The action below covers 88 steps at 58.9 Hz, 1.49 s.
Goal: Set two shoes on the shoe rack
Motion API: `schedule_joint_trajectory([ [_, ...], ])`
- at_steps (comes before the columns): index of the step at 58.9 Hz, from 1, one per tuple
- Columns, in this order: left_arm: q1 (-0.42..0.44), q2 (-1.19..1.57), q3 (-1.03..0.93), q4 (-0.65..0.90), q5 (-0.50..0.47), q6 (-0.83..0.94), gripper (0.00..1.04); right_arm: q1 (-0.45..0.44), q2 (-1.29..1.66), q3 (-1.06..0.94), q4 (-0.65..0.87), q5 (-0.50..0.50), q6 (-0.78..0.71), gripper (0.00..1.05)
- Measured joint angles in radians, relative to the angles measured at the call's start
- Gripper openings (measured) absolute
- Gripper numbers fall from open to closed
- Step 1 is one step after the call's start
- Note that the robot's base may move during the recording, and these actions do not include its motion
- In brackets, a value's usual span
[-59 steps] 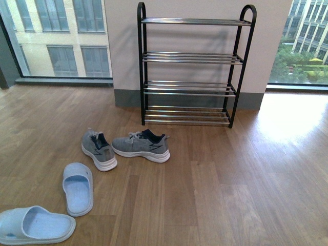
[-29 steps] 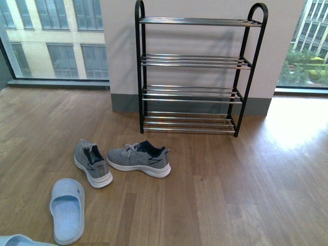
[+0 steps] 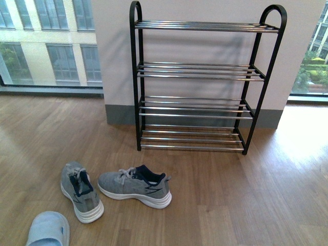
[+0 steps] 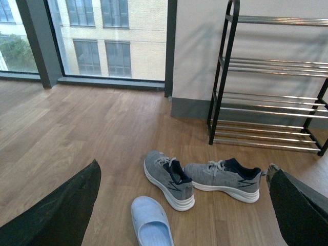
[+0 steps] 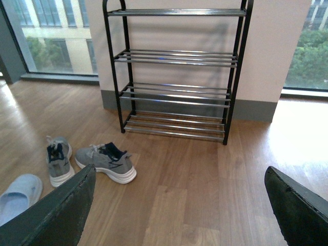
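Nearer than a second ago, the view has closed in, leaving one pale blue rubber slide [image 3: 48, 230] showing in front. Left gripper [image 4: 183, 166] and right gripper [image 5: 180, 170] gape wide, empty. Ahead on the floor lie grey knit white-soled sneakers [image 3: 134, 186]. Beyond them the black-framed, chrome-barred shoe rack [image 3: 200, 70] stands against the wall.

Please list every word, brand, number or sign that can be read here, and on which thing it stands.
No readable text anywhere.
The side-on sneaker has a dark zigzag mark on its side, but no letters.
The other sneaker, the blue slide and the shoe rack show no writing.
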Motion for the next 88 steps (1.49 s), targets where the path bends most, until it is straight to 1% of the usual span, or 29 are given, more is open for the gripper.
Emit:
schedule_joint_trajectory([
  [53,0.0,0.0,0.0,0.0,-0.001,0.0,0.95,0.0,0.001,0.0,-0.001,-0.001,0.0,0.95],
  [55,-0.015,0.02,0.011,-0.036,-0.061,-0.046,0.95,0.0,0.001,0.0,-0.001,-0.001,0.0,0.95],
  [57,-0.042,0.091,0.043,-0.092,-0.155,-0.128,0.95,0.0,0.001,0.0,-0.001,-0.001,0.0,0.95],
  [59,-0.04,0.216,0.068,-0.062,-0.183,-0.255,0.95,0.0,0.001,0.0,-0.001,0.0,0.0,0.95],
  [60,-0.036,0.251,0.074,-0.047,-0.18,-0.283,0.95,0.0,0.001,0.0,-0.001,-0.001,0.0,0.95],
  [63,-0.014,0.479,0.117,0.068,-0.125,-0.435,0.95,0.0,0.001,0.0,-0.001,-0.001,0.0,0.95],
  [64,-0.012,0.516,0.124,0.09,-0.114,-0.472,0.95,0.0,0.001,0.0,-0.001,-0.001,0.0,0.95],
  [67,0.001,0.762,0.183,0.223,-0.031,-0.597,0.95,0.0,0.001,0.0,-0.001,0.0,0.0,0.95],
  [70,-0.004,0.968,0.239,0.323,-0.013,-0.673,0.95,0.0,0.001,0.0,-0.001,0.0,0.0,0.95],
  [72,-0.008,1.126,0.288,0.38,0.005,-0.716,0.95,0.0,0.001,0.0,-0.001,0.0,0.0,0.95],
  [75,-0.024,1.318,0.352,0.432,-0.014,-0.746,0.95,0.0,0.001,0.0,-0.001,0.0,0.0,0.95],
  [77,-0.034,1.434,0.389,0.447,-0.024,-0.764,0.95,0.0,0.001,0.0,-0.001,0.0,0.0,0.95],
  [79,-0.061,1.638,0.458,0.46,-0.045,-0.774,0.95,0.0,0.001,0.0,-0.001,0.0,0.0,0.95],
  [80,-0.071,1.698,0.481,0.46,-0.043,-0.778,0.95,0.0,0.001,0.0,-0.001,0.0,0.0,0.95],
  [83,-0.109,1.918,0.589,0.436,-0.039,-0.778,0.95,0.0,0.001,0.0,-0.001,0.0,0.0,0.95],
  [85,-0.129,2.033,0.663,0.388,0.002,-0.782,0.95,0.0,0.001,0.0,-0.001,0.0,0.0,0.95],
  [88,-0.161,2.182,0.761,0.329,0.02,-0.757,0.95,0.0,0.001,0.0,-0.001,0.0,0.0,0.95],
])
